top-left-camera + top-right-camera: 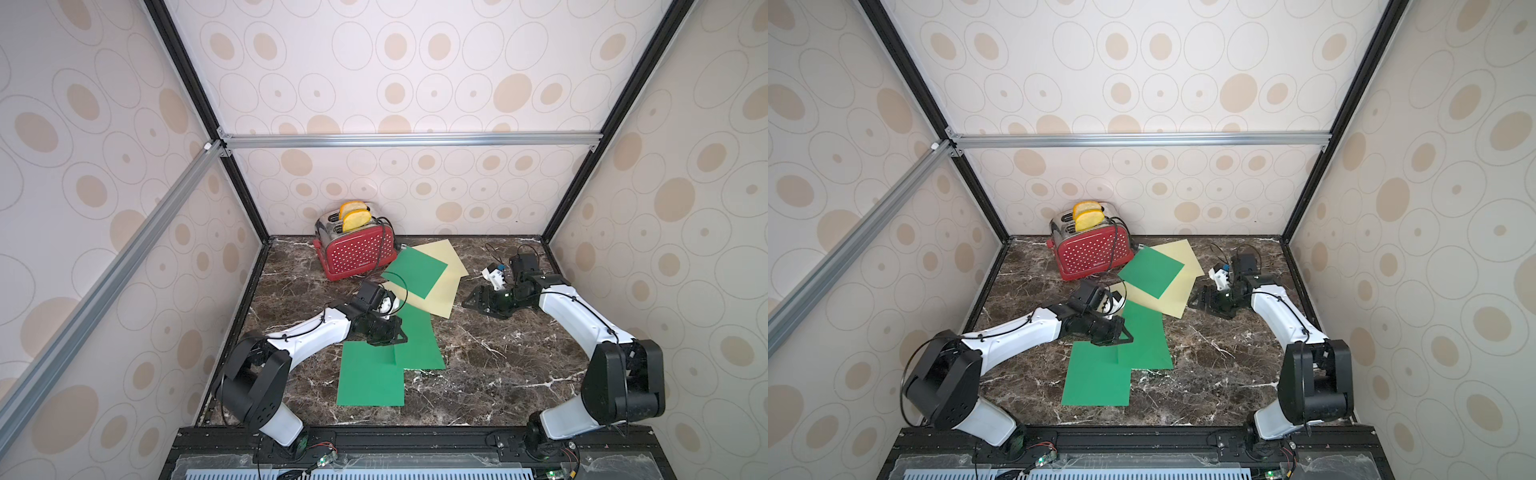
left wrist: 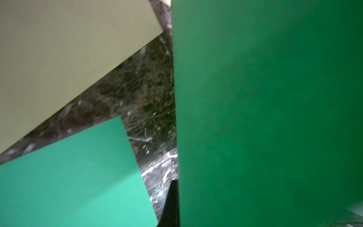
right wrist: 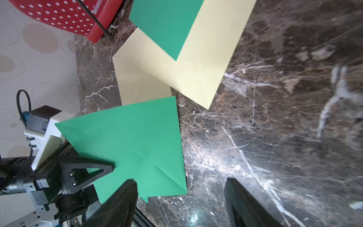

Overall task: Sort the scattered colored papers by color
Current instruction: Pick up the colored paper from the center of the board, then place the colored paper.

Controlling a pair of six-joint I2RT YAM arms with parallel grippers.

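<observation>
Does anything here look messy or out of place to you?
Yes. One green paper sheet lies askew on the pale cream-yellow sheets beside the red polka-dot toaster, so the colours are mixed. A second green sheet, pinched by the left gripper, shows creases.

The left end effector (image 1: pixel 401 333) overlaps a green sheet (image 1: pixel 419 349), cream sheets (image 1: pixel 446 291) lying beyond.

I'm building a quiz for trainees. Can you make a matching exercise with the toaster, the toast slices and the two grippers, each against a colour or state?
Things: 1 toaster; 2 toast slices; 3 left gripper; 4 right gripper.
States: A open, holding nothing; B red with white dots; C shut on a green paper; D yellow.
Pairs: 1-B; 2-D; 3-C; 4-A.
</observation>
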